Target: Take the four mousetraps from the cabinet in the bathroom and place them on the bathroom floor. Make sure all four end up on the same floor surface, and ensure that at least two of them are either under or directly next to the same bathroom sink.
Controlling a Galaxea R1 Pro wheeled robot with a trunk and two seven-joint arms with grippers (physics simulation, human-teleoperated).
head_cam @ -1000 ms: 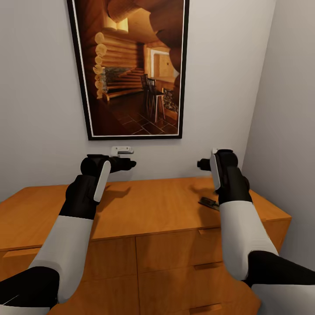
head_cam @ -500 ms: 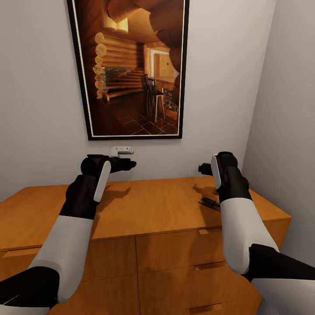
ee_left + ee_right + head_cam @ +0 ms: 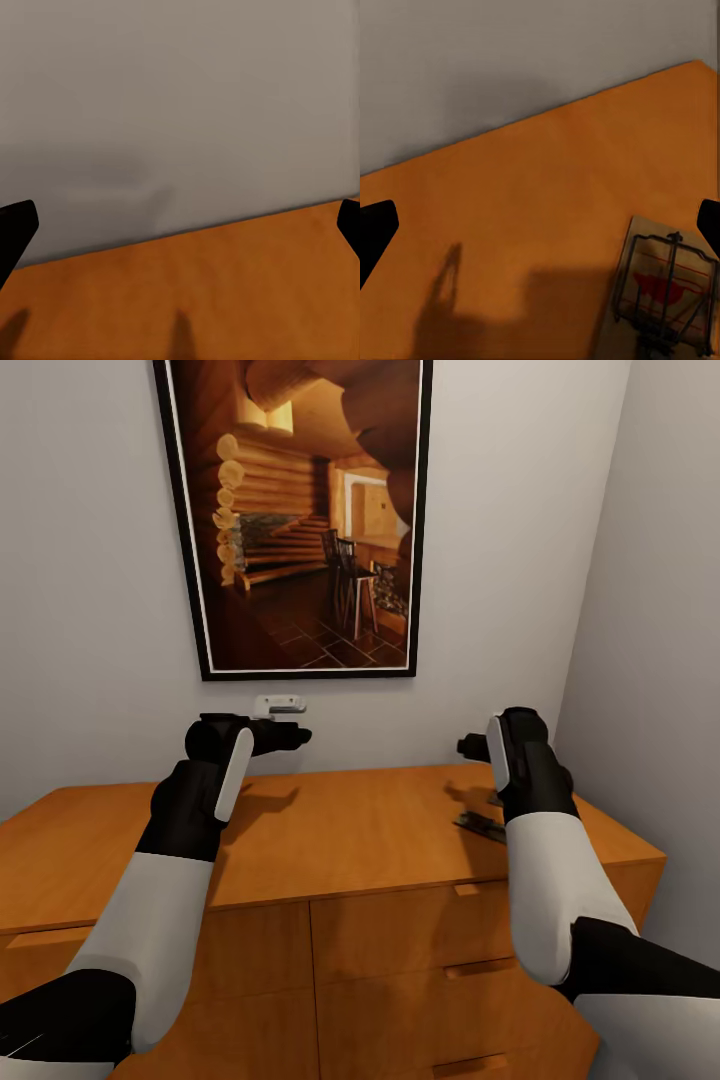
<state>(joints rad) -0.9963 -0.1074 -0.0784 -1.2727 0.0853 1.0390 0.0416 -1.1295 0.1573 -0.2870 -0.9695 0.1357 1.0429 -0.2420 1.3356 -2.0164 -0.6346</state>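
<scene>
Right wrist view has the right gripper (image 3: 540, 225) spread wide above the cabinet (image 3: 532, 217), one mousetrap (image 3: 664, 300) at lower right, not lined up for a grab. Left gripper (image 3: 180, 225) hovers open too, idle at mid-left in the head view.

A: Where does the head camera look from?
B: From above and in front of the cabinet (image 3: 340, 840), down over its top toward the wall behind it.
A: And the wrist cameras?
B: Both sit close over the cabinet top, facing that wall. The right one sees a mousetrap (image 3: 664, 289) that the head view also shows on the top.
</scene>
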